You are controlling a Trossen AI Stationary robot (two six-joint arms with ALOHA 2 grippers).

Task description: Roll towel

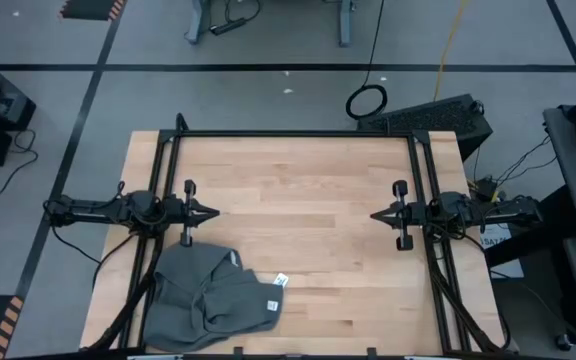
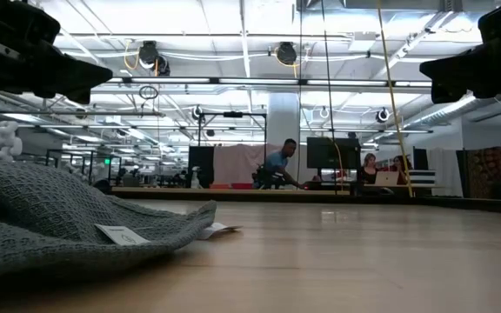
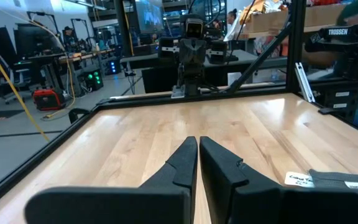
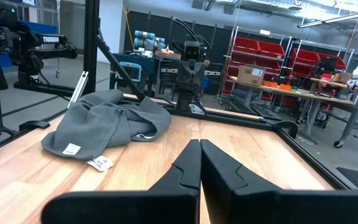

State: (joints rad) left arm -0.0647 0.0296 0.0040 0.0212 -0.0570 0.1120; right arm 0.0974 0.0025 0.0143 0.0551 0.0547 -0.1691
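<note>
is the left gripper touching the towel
Apart. The low view shows the left gripper well above the towel, with open room between them.

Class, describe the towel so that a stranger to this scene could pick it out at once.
Start at the wooden table and go to its near corner by the left gripper. There lies the towel, a crumpled dark grey heap. It is the only cloth, with small white tags at its edge.

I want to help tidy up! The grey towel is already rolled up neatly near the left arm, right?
Not rolled. The towel lies crumpled in a loose heap near the left arm, as the high view shows; the right wrist view shows the same bunched folds and its white tags.
</note>
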